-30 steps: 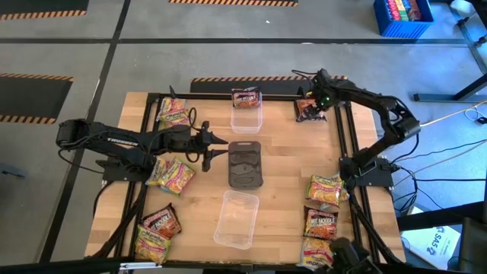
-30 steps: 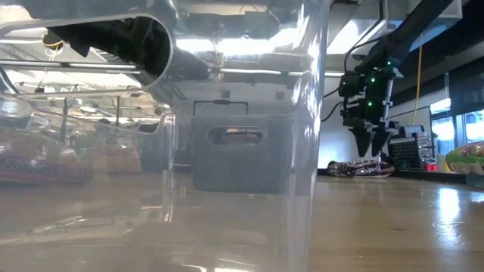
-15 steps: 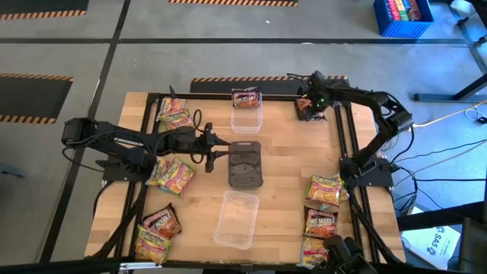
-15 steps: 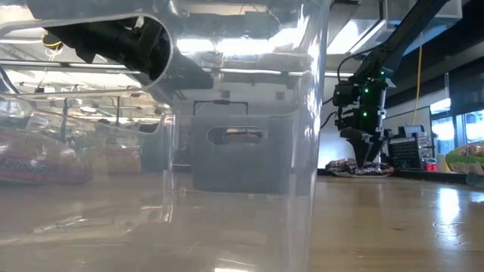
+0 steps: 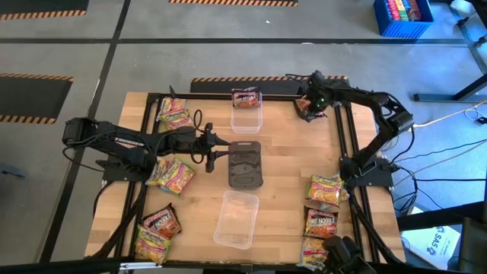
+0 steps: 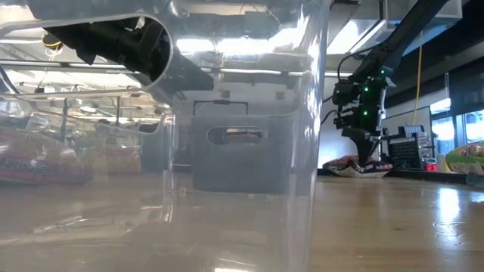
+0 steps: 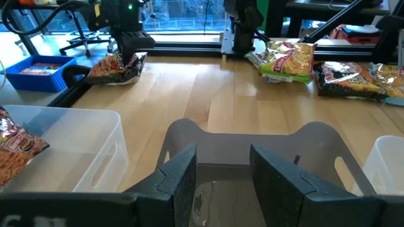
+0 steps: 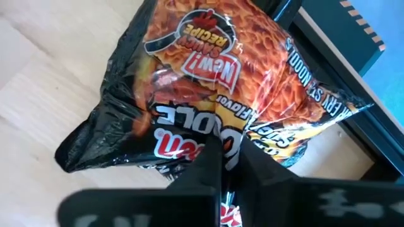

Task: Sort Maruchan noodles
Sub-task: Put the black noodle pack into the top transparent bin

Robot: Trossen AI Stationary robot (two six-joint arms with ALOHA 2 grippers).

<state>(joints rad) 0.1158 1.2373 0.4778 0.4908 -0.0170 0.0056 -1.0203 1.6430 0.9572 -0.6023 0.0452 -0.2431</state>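
While sorting, I pinch a dark noodle packet (image 8: 208, 94) at the table's far right corner.
Right gripper (image 8: 222, 165) clamped on it for lifting; left gripper (image 7: 222, 173), fingers apart, waits over the grey bin (image 5: 245, 164).

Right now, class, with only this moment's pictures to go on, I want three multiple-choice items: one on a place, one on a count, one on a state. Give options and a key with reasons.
1. Where does the dark grey bin lie?
A. between the two clear trays
B. at the table's right edge
C. inside the far tray

2. How many noodle packets lie inside the far clear tray?
A. none
B. one
C. three

3. What is the right gripper doing?
A. hanging open above bare wood
B. shut on the dark packet
C. resting in a tray

Key: 1 A, the high view shows the bin midway between the far tray and the near clear tray. 2 B, a single packet sits at its far end. 3 B, the right wrist view shows its fingers pinched together on the dark packet.
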